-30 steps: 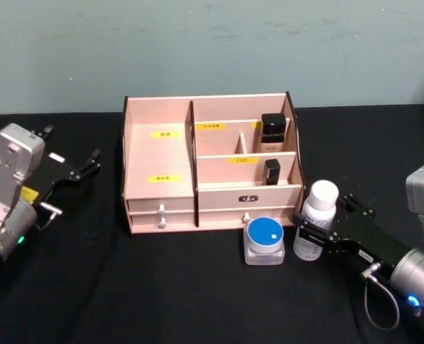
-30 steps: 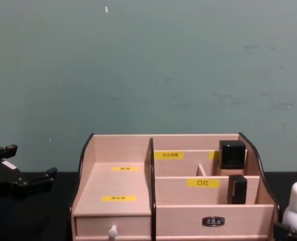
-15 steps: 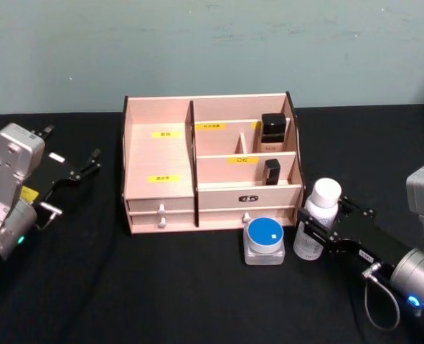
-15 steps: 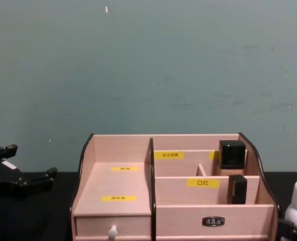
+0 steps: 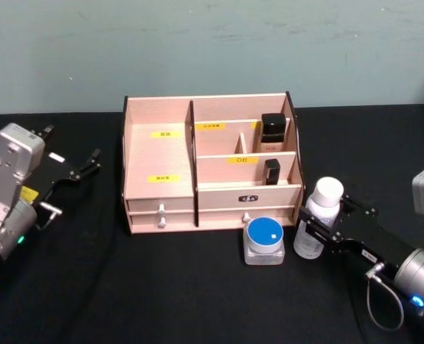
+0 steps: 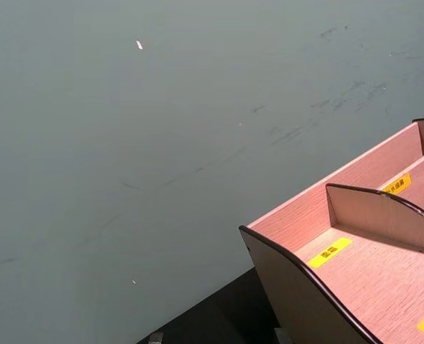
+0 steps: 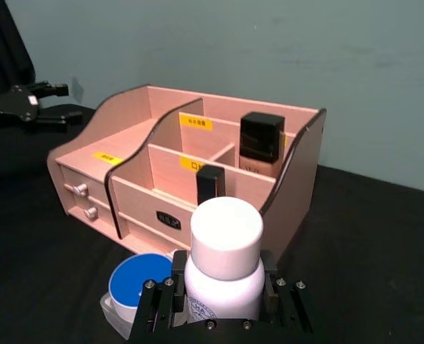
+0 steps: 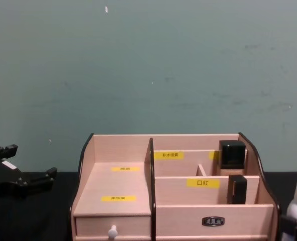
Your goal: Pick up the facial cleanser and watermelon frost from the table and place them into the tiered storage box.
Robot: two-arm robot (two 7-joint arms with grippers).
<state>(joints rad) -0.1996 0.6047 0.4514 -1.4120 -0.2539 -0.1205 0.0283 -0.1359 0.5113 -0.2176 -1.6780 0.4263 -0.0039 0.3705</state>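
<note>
Tiered storage box: pale pink wood with visible grain, matt; the cut edges are dark. I read the yellow labels as paper stickers. Drawer knobs: smooth and white. Tabletop: black cloth, matt. White bottle: smooth plastic, with a slight sheen on the cap. Blue-lidded jar: glossy lid, clear body. Right pincer: matt black with bright metal screws. Wall: matt teal paint, scuffed.
</note>
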